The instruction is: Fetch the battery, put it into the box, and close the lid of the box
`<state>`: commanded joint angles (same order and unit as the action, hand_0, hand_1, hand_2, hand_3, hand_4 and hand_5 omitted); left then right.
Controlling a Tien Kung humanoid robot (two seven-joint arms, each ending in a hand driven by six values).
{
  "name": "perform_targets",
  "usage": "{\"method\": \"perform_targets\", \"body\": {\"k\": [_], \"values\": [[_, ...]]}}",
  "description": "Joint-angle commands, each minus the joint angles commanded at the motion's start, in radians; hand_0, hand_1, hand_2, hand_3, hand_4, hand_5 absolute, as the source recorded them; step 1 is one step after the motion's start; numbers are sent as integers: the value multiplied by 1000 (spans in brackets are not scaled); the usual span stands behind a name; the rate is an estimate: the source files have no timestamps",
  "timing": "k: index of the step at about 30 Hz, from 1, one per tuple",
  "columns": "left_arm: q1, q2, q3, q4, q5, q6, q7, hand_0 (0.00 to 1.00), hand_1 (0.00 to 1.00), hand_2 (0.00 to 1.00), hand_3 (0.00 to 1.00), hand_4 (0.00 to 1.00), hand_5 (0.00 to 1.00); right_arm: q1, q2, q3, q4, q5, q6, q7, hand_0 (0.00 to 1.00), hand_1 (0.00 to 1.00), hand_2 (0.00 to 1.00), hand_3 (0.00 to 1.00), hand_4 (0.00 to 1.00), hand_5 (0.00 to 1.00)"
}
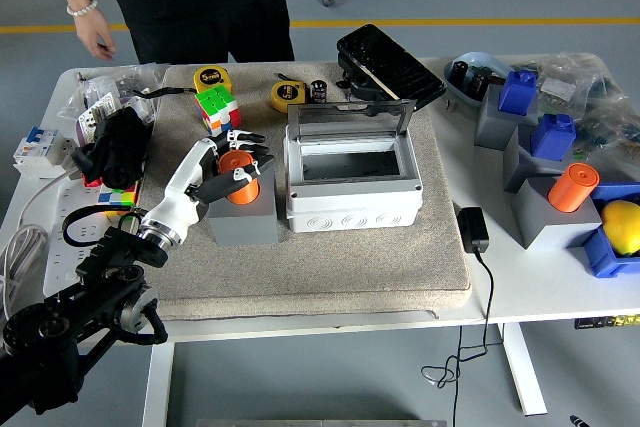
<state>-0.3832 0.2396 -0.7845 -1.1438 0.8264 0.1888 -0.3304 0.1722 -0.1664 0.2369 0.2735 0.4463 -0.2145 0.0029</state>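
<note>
The battery [240, 190] is an orange cylinder standing upright in a grey block [243, 222] on the beige mat, left of the box. My left hand [240, 162] reaches in from the lower left and straddles the battery's top, fingers [250, 144] behind it and thumb across its front. The fingers look straight, not clamped. The white box [352, 197] sits mid-mat with its clear lid [350, 117] tilted up at the back and its inside bare. My right arm is out of view.
A person in black stands at the far side, hands hanging free. A Rubik's cube [217, 104], two yellow tape measures [287, 95] and a black case [390, 62] lie behind. Another orange cylinder [572, 187] on a grey block, blue blocks and a charger [472, 229] are at right.
</note>
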Motion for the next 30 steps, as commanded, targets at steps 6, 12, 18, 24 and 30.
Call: {"method": "perform_targets", "body": {"k": [6, 12, 18, 24, 30], "values": [[-6, -6, 8, 11, -13, -1, -5, 412, 521, 561, 566, 998, 74, -1, 0, -1, 0, 2, 2, 0, 661, 642, 649, 538, 880, 425], [-8, -14, 17, 19, -8, -5, -11, 412, 474, 500, 536, 998, 2, -2, 1, 3, 2, -2, 2, 5, 660, 641, 648, 539, 881, 426], [-16, -19, 25, 29, -5, -1, -15, 314, 318, 297, 273, 580, 2, -1, 1, 4, 2, -2, 3, 6, 659, 641, 649, 539, 882, 424], [-28, -27, 30, 41, -11, 0, -5, 217, 191, 173, 152, 170, 2, -1, 2, 5, 3, -1, 2, 6, 659, 641, 649, 539, 883, 424], [-38, -36, 33, 51, -23, -15, 13, 184, 148, 147, 127, 45, 2, -1, 3, 5, 3, -1, 2, 7, 661, 641, 649, 539, 883, 424]]}}
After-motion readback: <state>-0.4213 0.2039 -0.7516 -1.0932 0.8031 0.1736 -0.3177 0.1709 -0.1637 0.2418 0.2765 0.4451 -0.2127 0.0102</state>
